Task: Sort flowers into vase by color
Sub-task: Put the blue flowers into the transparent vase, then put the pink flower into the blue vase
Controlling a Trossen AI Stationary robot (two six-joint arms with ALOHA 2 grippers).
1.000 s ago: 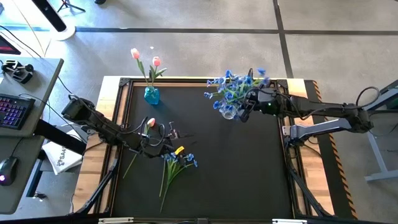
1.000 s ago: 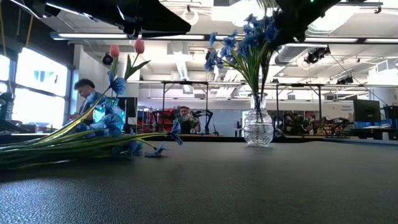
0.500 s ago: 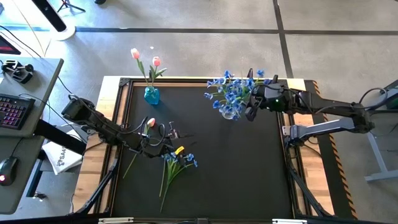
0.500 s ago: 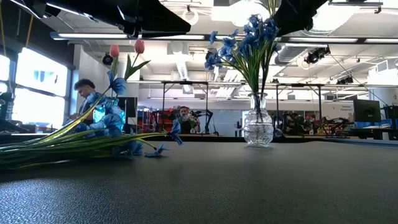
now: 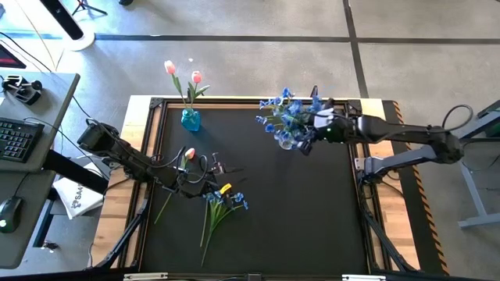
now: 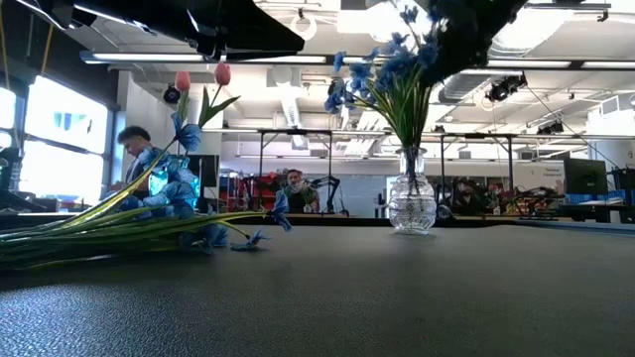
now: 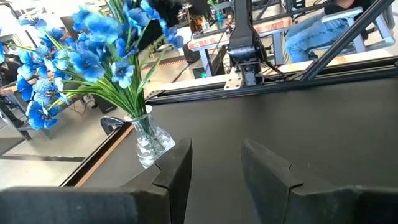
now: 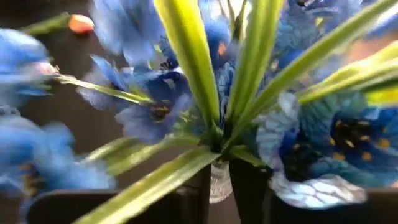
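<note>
Blue blossoms point(image 5: 287, 115) now lean over the clear glass vase point(image 5: 287, 140) at the desk point(image 5: 312, 218) far edge w/ right claw point(image 5: 310, 134) pushed in among them; half a sec ago it sat just off to the side; looks clenched round a stem, prob tidying. Left claw point(image 7: 214, 165) released, low nr one pink tulip point(image 5: 187, 154) + blue bunch point(image 5: 226, 199) lying unsorted; two tulips point(image 5: 181, 74) in teal vase point(image 5: 191, 119).
</note>
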